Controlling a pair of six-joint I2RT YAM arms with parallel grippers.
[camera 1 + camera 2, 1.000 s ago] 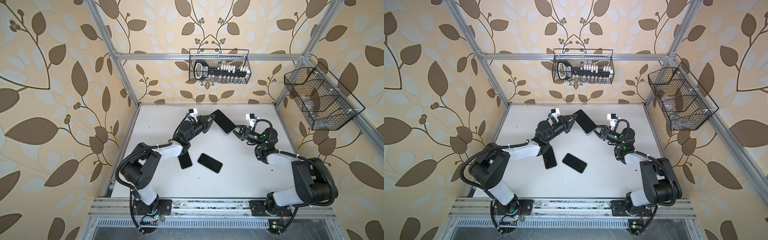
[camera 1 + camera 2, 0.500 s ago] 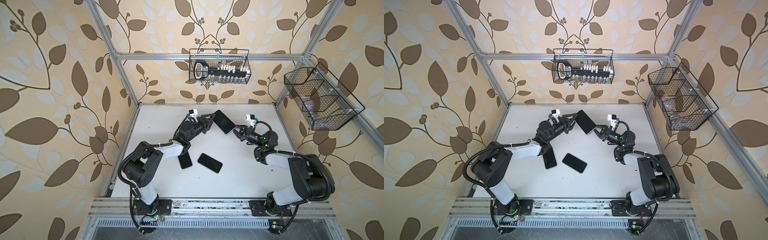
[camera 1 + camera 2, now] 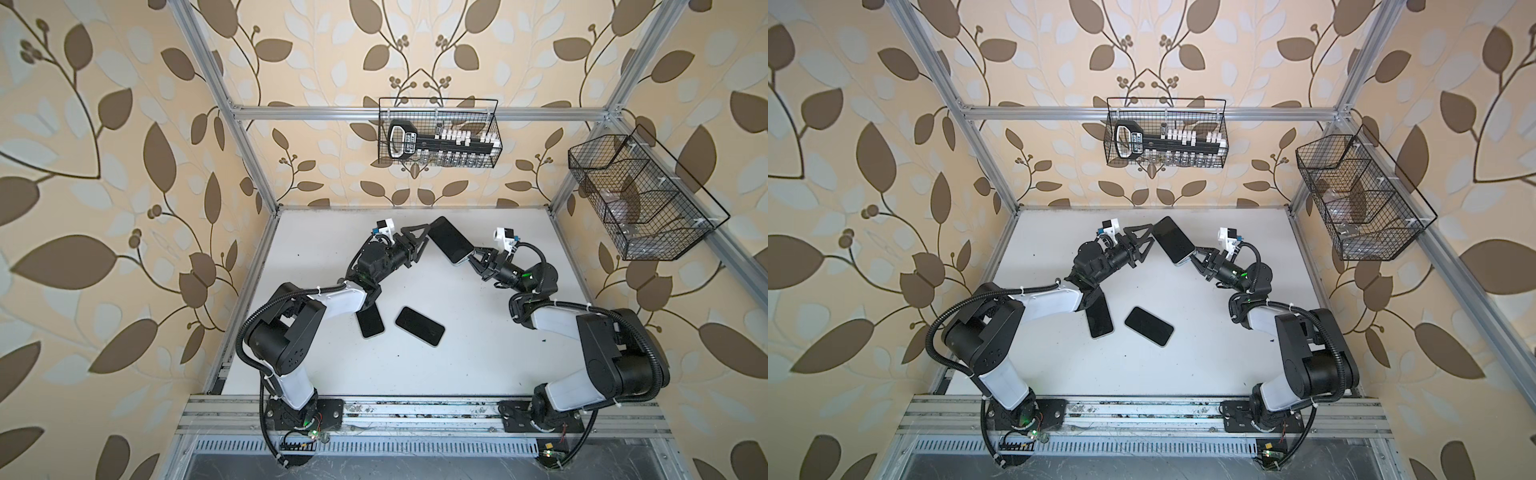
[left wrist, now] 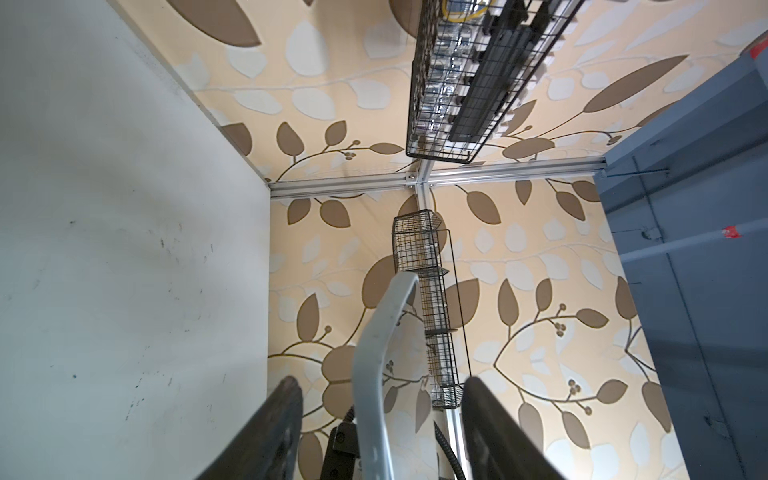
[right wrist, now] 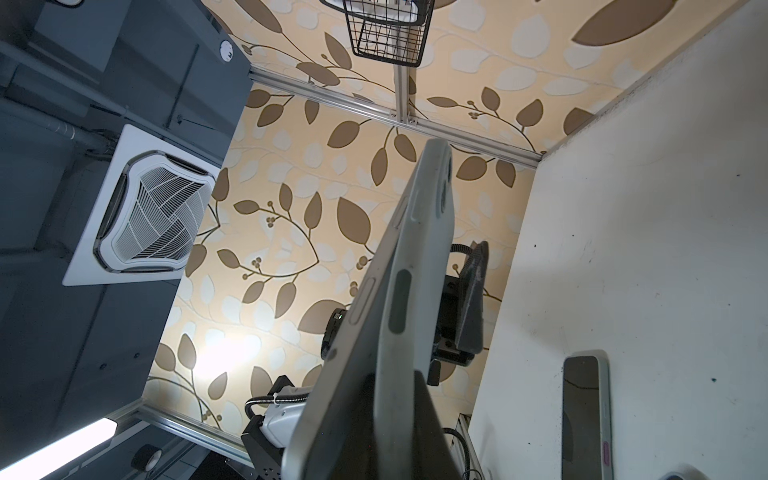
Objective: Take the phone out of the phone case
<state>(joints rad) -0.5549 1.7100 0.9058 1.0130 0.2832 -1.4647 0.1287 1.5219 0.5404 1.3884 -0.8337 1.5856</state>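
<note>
R gripper [image 3: 472,256] clamped tight on only the phone's case [image 3: 451,240], held mid-air btwn the arms. L gripper [image 3: 423,240] jaws spread, just short of its far end, gripping nothing. Looks like the peel step; next, L must pinch only the pale case [image 4: 376,345] lip.

Both arms bend up from the bottom edge and reach toward the upper middle in both top views. The left gripper [image 3: 423,240] has its jaws wide apart. The right gripper [image 3: 473,258] pinches only the phone's case.
</note>
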